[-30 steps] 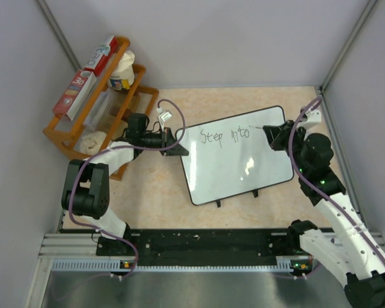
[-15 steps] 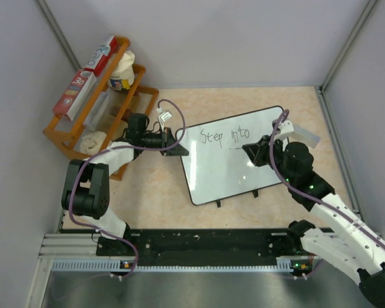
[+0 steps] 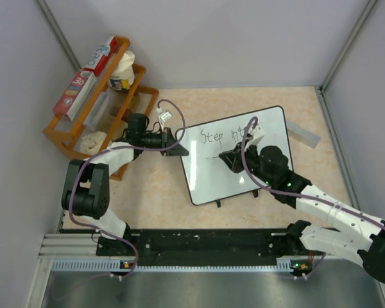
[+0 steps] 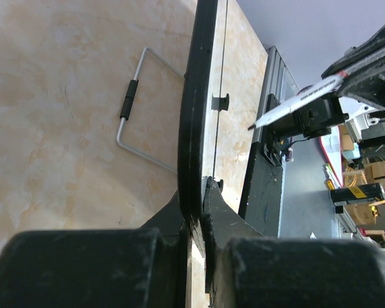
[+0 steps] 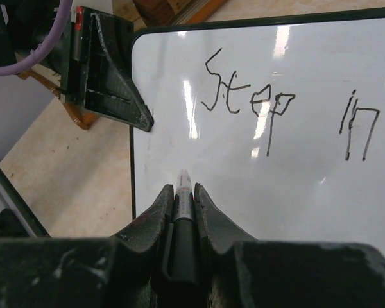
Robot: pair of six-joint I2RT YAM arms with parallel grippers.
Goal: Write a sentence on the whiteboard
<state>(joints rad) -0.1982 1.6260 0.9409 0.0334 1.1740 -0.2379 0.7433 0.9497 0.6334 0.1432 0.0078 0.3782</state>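
Observation:
The whiteboard (image 3: 205, 176) lies tilted on the table, with a black rim and clips on its near edge. "Step into" (image 3: 226, 135) is written in one line near its far edge and also shows in the right wrist view (image 5: 244, 106). My left gripper (image 3: 173, 142) is shut on the board's left rim, seen edge-on in the left wrist view (image 4: 196, 115). My right gripper (image 3: 228, 158) is shut on a marker (image 5: 183, 183). Its tip points at bare board (image 5: 295, 186) just below "Step". I cannot tell whether the tip touches.
An orange rack (image 3: 64, 138) with boxes and a cup stands at the back left. A small grey flat bar (image 3: 303, 133) lies right of the board. A wire stand (image 4: 131, 109) sticks out under the board. Walls close in on three sides.
My right arm has swung left from the board's far right corner to below "Step", carrying the marker. The grey bar is now uncovered. The left gripper and the board have not moved.

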